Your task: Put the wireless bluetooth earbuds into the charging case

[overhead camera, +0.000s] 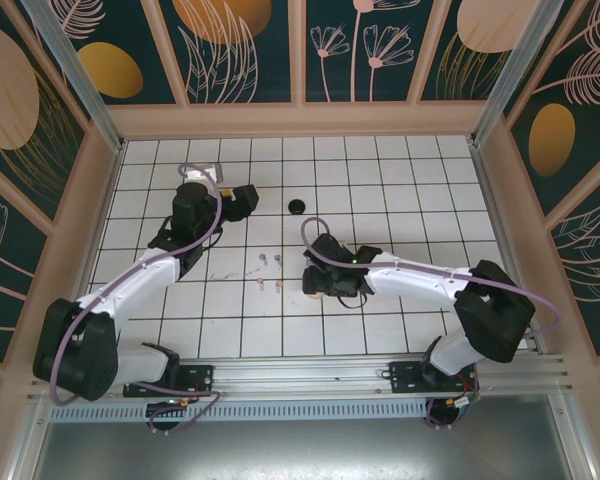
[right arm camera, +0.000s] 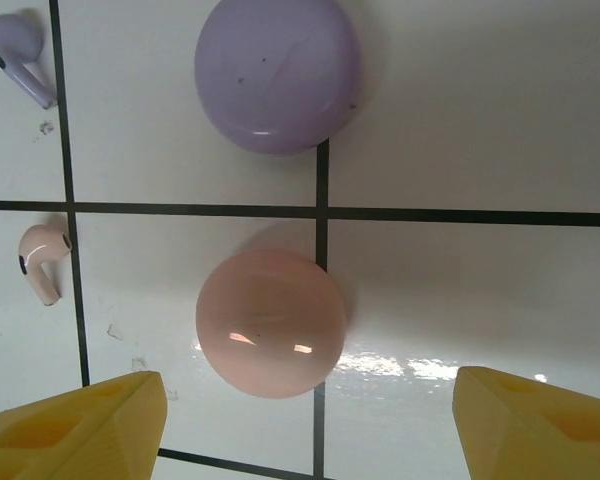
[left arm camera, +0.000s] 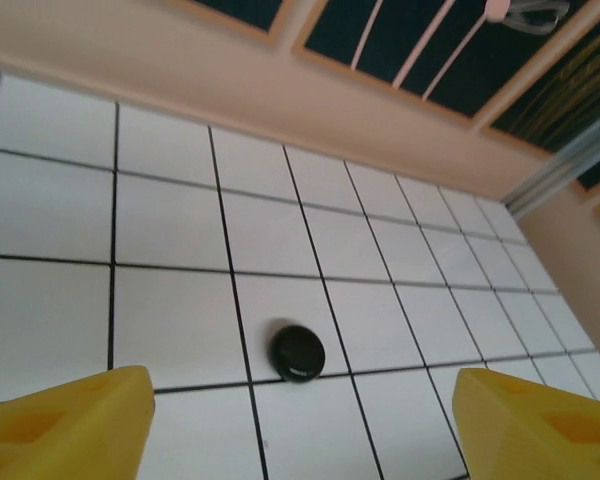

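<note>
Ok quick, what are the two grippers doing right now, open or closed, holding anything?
Left gripper: open, holding nothing, facing the black case.
Right gripper: open, holding nothing, facing the pink case.

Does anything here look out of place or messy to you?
Mildly. The black case sits alone, apart from the lilac case and pink case. Two lilac earbuds and two pink earbuds lie loose beside them, outside any case. Nothing looks spilled or broken.

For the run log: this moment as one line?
left gripper: open, empty, black case ahead; right gripper: open, empty, above pink case; lilac case beside it; two pink earbuds, two lilac earbuds: loose on tiles
</note>
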Robot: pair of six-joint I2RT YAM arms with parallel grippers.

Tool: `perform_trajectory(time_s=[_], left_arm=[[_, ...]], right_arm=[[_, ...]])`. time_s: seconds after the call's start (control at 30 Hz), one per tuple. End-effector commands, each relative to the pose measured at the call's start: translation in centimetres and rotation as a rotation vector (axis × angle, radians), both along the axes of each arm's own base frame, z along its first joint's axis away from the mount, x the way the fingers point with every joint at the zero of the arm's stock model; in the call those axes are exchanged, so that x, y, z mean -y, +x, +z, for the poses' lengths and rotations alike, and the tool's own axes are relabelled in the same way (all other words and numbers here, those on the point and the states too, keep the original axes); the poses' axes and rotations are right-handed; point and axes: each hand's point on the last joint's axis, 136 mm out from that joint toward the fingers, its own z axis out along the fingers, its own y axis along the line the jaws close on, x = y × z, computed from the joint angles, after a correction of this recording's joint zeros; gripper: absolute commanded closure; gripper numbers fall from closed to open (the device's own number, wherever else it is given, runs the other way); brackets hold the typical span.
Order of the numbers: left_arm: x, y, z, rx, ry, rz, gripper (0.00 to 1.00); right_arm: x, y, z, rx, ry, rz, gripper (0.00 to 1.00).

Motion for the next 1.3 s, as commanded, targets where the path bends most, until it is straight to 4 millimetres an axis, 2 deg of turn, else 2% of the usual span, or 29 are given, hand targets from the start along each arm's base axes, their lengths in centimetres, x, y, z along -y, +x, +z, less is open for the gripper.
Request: perform_trajectory(time_s=[0.0, 0.2, 0.33, 0.4, 0.57, 0.83, 0.93, 1.07, 1.27], left_arm=[[-2.4, -0.1, 3.1, 0.118, -0.021, 0.115, 0.02], [-5.9, -1.8, 5.0, 0.205, -0.018, 0.266, 0.01], [-8.7, -2.2, 4.3, 0.159, -0.043, 0.433, 0.01], [-9.3, -2.1, 3.8, 0.132, -0.029, 0.468, 0.01], [-8.3, -1.9, 3.5, 0.126, 0.017, 0.404, 0.02], [-8.3, -2.1, 4.0, 0.158, 0.007, 0.402, 0.01], [-7.5, -1.8, 4.0, 0.136, 0.04, 0.353, 0.01], [-7.2, -1.9, 3.3, 0.087, -0.006, 0.351, 0.02], [-6.5, -3.0, 1.9, 0.074, -0.061, 0.302, 0.01]], right_arm=[[-0.1, 0.1, -0.3, -0.007, -0.055, -0.035, 0.24], [-1.0, 0.7, -1.1, -0.01, -0.116, -0.021, 0.24], [-1.3, 1.1, -1.7, -0.018, -0.157, 0.007, 0.24], [-1.4, 1.1, -2.0, -0.024, -0.174, 0.016, 0.24], [-1.5, 1.1, -2.9, -0.04, -0.198, 0.034, 0.25], [-1.8, 1.2, -3.7, -0.052, -0.216, 0.055, 0.28], [-1.9, 1.2, -3.9, -0.056, -0.219, 0.062, 0.3], [-2.2, 1.2, -4.2, -0.06, -0.215, 0.071, 0.33], [-2.4, 1.0, -4.5, -0.068, -0.191, 0.08, 0.43]])
